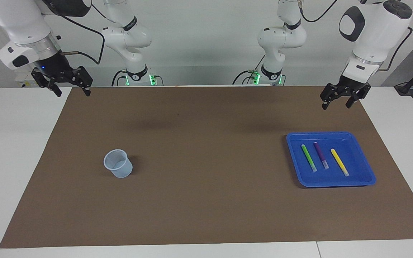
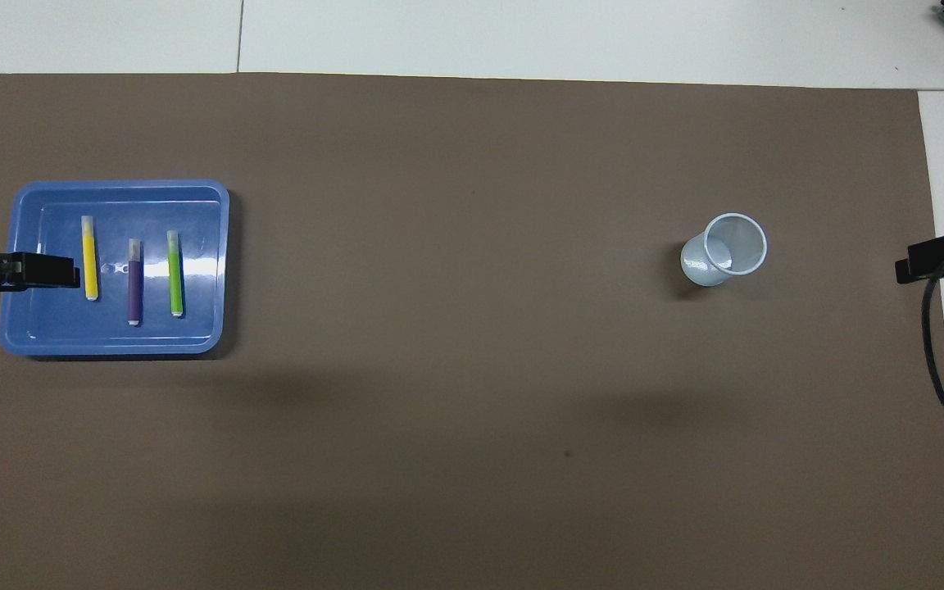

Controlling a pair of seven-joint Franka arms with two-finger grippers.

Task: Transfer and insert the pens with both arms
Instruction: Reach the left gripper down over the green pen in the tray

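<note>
White tabletop (image 1: 20,150) under brown mat (image 1: 206,200), pale wall above; my left fingers (image 1: 336,101) and right fingers (image 1: 71,89) both wide, raised, empty; three pens (image 1: 321,154) in blue tray (image 1: 366,168), cup (image 1: 118,163) well apart.

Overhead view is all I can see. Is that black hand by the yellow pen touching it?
Observer: No. The left hand hangs high in the air, well above the yellow pen.
Operator: Is it open?
Observer: Yes, wide open, holding nothing.
Operator: And the other hand?
Observer: The right hand waits open, up in the air over the mat's edge, away from the cup.
</note>
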